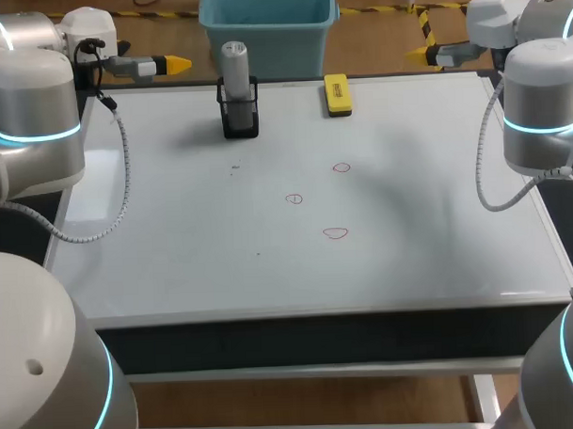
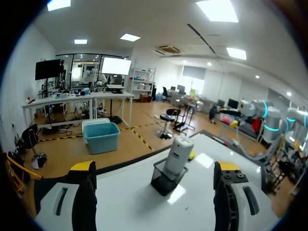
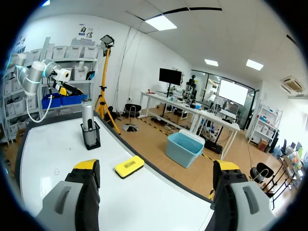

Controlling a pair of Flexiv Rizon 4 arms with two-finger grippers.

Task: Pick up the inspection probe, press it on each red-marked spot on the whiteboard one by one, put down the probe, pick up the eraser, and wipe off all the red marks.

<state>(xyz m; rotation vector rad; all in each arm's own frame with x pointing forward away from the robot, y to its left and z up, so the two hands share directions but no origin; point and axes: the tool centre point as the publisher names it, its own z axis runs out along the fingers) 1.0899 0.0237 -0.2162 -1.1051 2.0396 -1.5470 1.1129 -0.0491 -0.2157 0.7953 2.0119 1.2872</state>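
Reference dial: the whiteboard (image 1: pixel 175 247) seen from above, 12 o'clock at its far edge.

1. Inspection probe (image 1: pixel 234 61): a grey cylinder standing upright in a black holder (image 1: pixel 240 113) on the board at about 11 o'clock, near the far edge.
2. Eraser (image 1: pixel 337 94): a yellow block lying flat at about 12 to 1 o'clock, just inside the far edge and apart from the holder.
3. Red marks: three small outlined loops. One (image 1: pixel 294 199) sits near the dial centre, one (image 1: pixel 341 167) toward 2 o'clock of centre, and one (image 1: pixel 335 233) toward 5 o'clock of centre. None touches another.
4. Left gripper (image 1: pixel 176 63): held above the far left corner, about 10 o'clock, pointing toward the probe. In its wrist view the left gripper (image 2: pixel 154 168) has its fingers spread wide with nothing held. The probe (image 2: pixel 178 154) and holder (image 2: pixel 166 180) stand ahead of it, clear of both fingers.
5. Right gripper (image 1: pixel 420 53): held above the far right corner, about 2 o'clock. In its wrist view the right gripper (image 3: pixel 156 166) is likewise spread wide and holds nothing. The eraser (image 3: pixel 129 166) lies ahead of it, with the probe (image 3: pixel 87 115) farther along the board.
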